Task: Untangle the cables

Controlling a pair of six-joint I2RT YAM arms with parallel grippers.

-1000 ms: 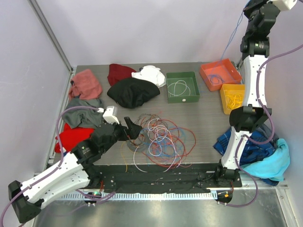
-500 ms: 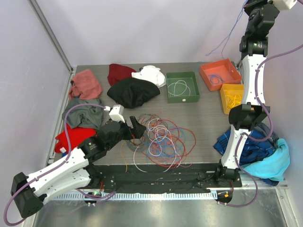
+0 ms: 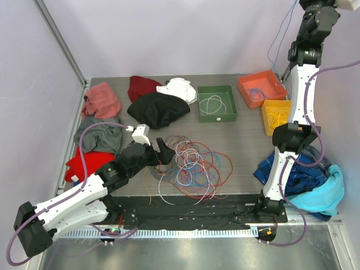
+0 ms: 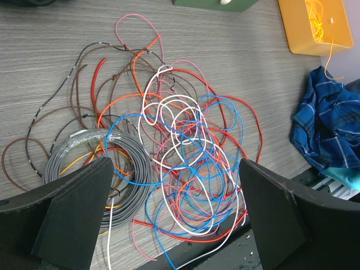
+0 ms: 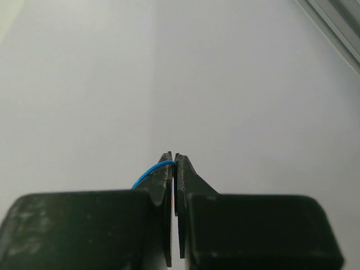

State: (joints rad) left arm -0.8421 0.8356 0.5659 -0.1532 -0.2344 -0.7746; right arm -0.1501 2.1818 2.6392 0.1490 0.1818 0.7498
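Observation:
The cables (image 3: 191, 163) lie in a loose tangle of red, blue, white, pink, orange and brown loops mid-table, with a grey coil (image 4: 84, 163) at its left. My left gripper (image 3: 160, 151) hovers over the tangle's left side, wide open. In the left wrist view the left gripper (image 4: 175, 166) has its fingers on either side of the cables (image 4: 185, 169) with nothing held. My right arm reaches up past the top right corner, and a blue cable (image 3: 277, 42) dangles from there. In the right wrist view my right gripper (image 5: 175, 157) is shut on that blue cable (image 5: 147, 172).
A green tray (image 3: 217, 118) holds a white cable, an orange tray (image 3: 247, 81) a bluish one, a yellow tray (image 3: 265, 121) a yellow one. Cloth garments lie at the back left (image 3: 157, 109), along the left edge (image 3: 87, 163) and at the near right (image 3: 315, 185).
My left arm has advanced toward the tangle, still open. The right arm has risen, lifting the blue cable so that its free end swings above the orange tray.

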